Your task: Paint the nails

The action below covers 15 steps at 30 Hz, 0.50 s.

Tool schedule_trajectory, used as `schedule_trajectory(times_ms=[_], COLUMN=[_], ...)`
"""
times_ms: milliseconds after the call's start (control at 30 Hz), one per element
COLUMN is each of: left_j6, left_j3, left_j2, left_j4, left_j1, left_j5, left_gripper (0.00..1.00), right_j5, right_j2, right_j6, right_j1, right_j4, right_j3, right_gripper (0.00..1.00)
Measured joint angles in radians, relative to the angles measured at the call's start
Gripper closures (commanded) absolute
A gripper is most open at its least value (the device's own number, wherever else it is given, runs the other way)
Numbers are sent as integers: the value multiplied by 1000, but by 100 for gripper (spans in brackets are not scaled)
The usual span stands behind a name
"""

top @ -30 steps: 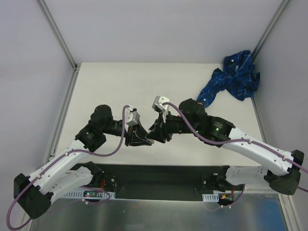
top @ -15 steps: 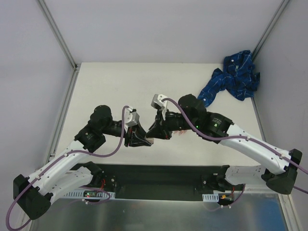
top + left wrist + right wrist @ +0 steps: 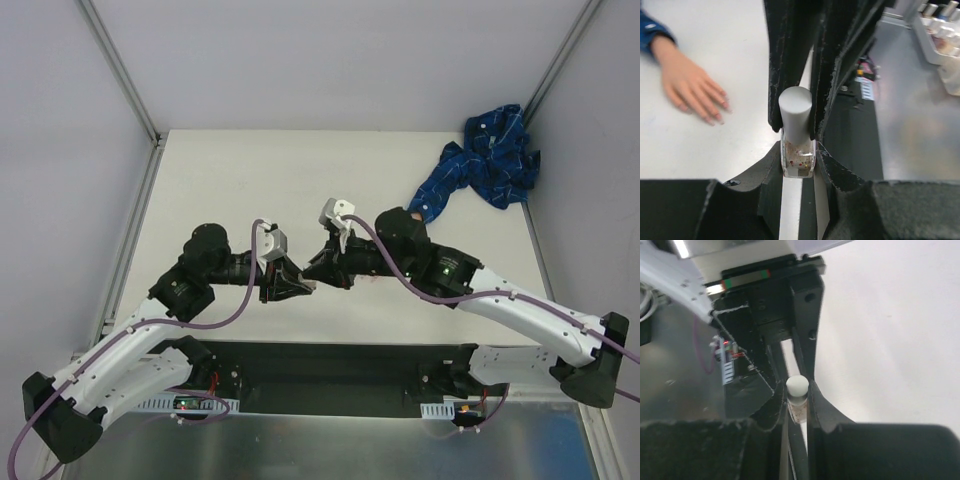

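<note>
Bench [image 3: 715,30], white. Both arms are brought together over its near middle, the tools meeting tip to tip.

Left tool [image 3: 798,150] – closed on the glass body of a small polish bottle [image 3: 799,162]. The body is pinched between the two pads, and coloured flecks are seen inside the clear glass. The bottle is held roughly upright, cap uppermost.

Right tool [image 3: 798,390] – closed on the cap [image 3: 795,112], a pale grey-white cylinder. Its black fingers are pressed against the cap on both sides, directly above the left tool's hold. In the right wrist view the cap is seen wedged between the finger ends, with the left tool opposite. Whether the cap is seated or loosened cannot be told.

The mannequin hand [image 3: 687,80] is laid flat on the bench, palm down and fingers slightly spread, well apart from the bottle. It is touched by neither tool. A blue patterned sleeve [image 3: 650,30] is seen at its wrist.

The nails [image 3: 719,117] are noted at the fingertips, small and pinkish with a slight gloss. Any polish on them is too small to judge.

In the top view the hand is mostly hidden under the right arm. A heap of blue patterned cloth [image 3: 490,165] is bunched at the far right corner of the bench.
</note>
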<state>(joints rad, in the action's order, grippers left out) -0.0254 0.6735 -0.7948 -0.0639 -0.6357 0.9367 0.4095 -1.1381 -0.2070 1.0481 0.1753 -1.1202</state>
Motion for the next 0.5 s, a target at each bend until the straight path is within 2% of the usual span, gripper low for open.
schedule_trajectory(times_ms=[100, 167, 200, 267, 300, 400, 433, 500], left_j6=[37, 66, 72, 98, 111, 140, 145, 152], left_j3=[-4, -18, -21, -31, -31, -31, -31, -31], left_j2=[26, 55, 63, 82, 85, 88, 87, 80], left_j4=[47, 69, 77, 97, 108, 132, 133, 126], left_j1=[0, 0, 0, -7, -7, -6, -6, -6], left_j5=[-140, -239, -256, -295, -309, -345, -348, -344], left_gripper=[100, 100, 100, 100, 100, 100, 100, 100], right_j5=[-224, -623, -701, -975, -1062, -1268, -1296, -1310], right_j2=[-3, -21, -29, -87, -122, -232, -247, -247], right_j6=[49, 166, 204, 356, 400, 492, 502, 503], right_j1=[62, 207, 240, 342, 375, 431, 436, 439], right_j4=[-37, -45, -44, 8, 31, 116, 129, 147], right_j3=[22, 24, 24, -21, -49, -146, -159, -165], right_gripper=[100, 100, 100, 100, 100, 91, 80, 67])
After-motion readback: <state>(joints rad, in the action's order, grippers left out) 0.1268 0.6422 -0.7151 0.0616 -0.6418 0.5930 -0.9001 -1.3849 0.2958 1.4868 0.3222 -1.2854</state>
